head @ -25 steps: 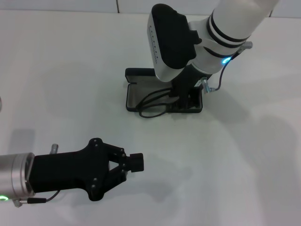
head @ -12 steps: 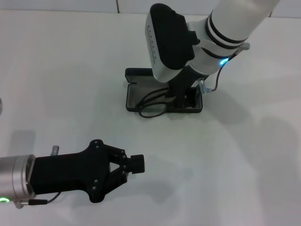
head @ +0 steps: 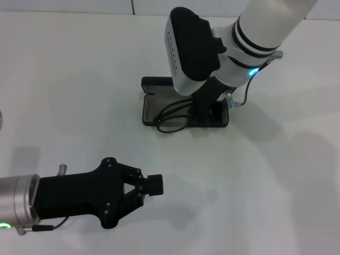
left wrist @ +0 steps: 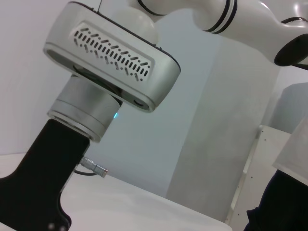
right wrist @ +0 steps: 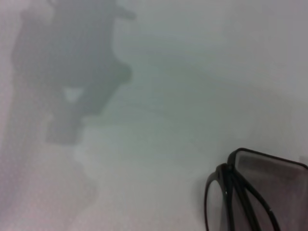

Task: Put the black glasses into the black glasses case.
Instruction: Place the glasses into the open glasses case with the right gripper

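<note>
Head view: the case (head: 154,109) is seen open on the white tabletop (head: 276,175), with the glasses (head: 172,114) lying partly in its tray, one lens hanging over the near edge. The right tool (head: 208,112) is lowered into the case; its finger state cannot be told. The left tool (head: 153,184) is held low near the front, fingers pressed together.

Right wrist view: the glasses (right wrist: 240,197) are seen against the case (right wrist: 284,173) corner.

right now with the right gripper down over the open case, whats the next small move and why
Probably nudge the thin black wire-frame glasses further inside: the right gripper sits low in the open matte black clamshell case, yet one lens overhangs its front rim. The left gripper waits apart.
</note>
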Action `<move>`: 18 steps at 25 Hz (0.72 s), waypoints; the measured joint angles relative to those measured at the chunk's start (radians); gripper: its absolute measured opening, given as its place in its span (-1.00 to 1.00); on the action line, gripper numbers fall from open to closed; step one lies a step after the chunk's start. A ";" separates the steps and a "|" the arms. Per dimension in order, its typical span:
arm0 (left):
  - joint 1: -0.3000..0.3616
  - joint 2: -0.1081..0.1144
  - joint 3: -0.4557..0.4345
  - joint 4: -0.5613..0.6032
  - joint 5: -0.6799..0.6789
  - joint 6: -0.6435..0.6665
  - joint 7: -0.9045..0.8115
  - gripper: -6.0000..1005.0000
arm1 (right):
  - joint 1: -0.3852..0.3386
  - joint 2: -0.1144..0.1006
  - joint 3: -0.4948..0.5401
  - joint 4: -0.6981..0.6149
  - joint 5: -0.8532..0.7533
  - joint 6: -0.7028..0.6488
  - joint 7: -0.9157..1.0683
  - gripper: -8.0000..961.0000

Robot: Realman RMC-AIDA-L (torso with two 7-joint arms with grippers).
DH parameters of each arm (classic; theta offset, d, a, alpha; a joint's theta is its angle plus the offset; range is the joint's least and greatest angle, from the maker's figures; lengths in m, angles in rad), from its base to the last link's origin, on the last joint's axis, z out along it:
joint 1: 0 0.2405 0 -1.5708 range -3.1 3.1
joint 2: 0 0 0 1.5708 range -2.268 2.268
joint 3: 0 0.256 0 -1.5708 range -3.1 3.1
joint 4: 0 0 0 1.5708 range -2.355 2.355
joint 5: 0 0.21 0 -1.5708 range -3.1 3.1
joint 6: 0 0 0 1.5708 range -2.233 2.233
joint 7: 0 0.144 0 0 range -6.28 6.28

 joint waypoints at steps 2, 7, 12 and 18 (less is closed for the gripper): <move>0.000 0.000 0.000 0.000 0.000 0.000 0.000 -0.89 | 0.000 0.000 -0.001 0.000 0.003 0.000 0.000 -0.65; 0.000 0.000 0.000 0.000 0.000 0.000 0.000 -0.89 | -0.002 0.000 -0.003 0.007 0.002 0.002 0.000 -0.68; 0.000 0.000 0.000 0.000 0.000 0.000 0.000 -0.89 | -0.002 0.000 -0.003 0.011 0.002 0.008 0.001 -0.72; 0.002 0.000 0.002 0.000 0.001 0.000 0.000 -0.89 | -0.007 0.000 -0.026 0.010 0.025 0.026 0.001 -0.78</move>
